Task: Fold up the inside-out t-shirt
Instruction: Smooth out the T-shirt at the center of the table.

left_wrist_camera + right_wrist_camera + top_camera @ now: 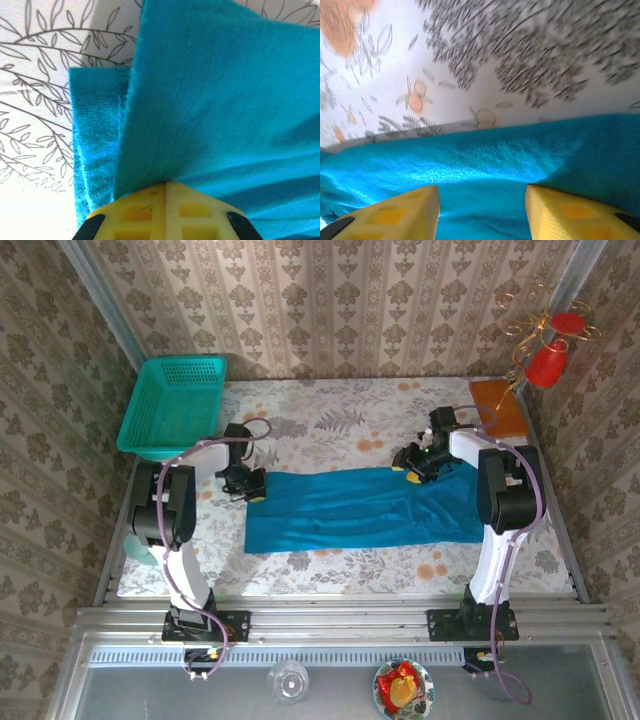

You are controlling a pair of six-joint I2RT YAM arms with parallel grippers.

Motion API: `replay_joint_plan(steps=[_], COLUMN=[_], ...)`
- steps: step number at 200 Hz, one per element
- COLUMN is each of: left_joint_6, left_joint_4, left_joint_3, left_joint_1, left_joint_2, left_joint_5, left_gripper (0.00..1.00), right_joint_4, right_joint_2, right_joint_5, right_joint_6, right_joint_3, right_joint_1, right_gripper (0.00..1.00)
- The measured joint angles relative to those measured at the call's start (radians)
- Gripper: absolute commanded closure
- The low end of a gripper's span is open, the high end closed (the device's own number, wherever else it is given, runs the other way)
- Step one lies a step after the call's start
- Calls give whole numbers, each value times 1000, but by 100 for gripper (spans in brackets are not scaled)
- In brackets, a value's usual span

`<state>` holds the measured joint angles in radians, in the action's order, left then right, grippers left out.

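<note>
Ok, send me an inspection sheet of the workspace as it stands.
Surface: floral tablecloth, flat.
Job's things: teal t-shirt lying as a long band across the middle.
Clutter: green mesh basket at the far left corner; brown board at the far right corner.
Claws: left claw shut on the t-shirt's left end; right claw open over its far right edge.
Cables: lilac cables along each arm, looping at the bases.
Surroundings: patterned wallpaper; red ornament; glass and plate below the rail.

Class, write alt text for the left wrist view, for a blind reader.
The left gripper is shut on a fold of the teal t-shirt, which lies over a white tablecloth printed with grey leaves.
</note>
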<state>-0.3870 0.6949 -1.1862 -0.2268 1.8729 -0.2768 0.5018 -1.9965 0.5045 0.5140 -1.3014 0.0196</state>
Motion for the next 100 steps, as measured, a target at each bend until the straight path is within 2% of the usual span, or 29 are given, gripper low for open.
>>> replay_joint_plan(steps=[44, 64, 85, 100], left_joint_6=[8, 15, 26, 34], left_joint_4=[5, 12, 18, 23], left_joint_3=[11, 11, 11, 11], left_joint_1=[29, 39, 53, 66], left_joint_2=[-12, -16, -16, -17], left_joint_5=[13, 31, 36, 40], left_gripper=[98, 97, 97, 97], right_joint_4=[-54, -11, 82, 152], right_joint_2=[13, 73, 168, 223], right_joint_5=[35, 21, -55, -158], right_joint_6=[15, -23, -94, -151], right_joint_3=[14, 23, 18, 11], right_joint_1=[-12, -13, -16, -23], right_gripper=[52, 52, 51, 51])
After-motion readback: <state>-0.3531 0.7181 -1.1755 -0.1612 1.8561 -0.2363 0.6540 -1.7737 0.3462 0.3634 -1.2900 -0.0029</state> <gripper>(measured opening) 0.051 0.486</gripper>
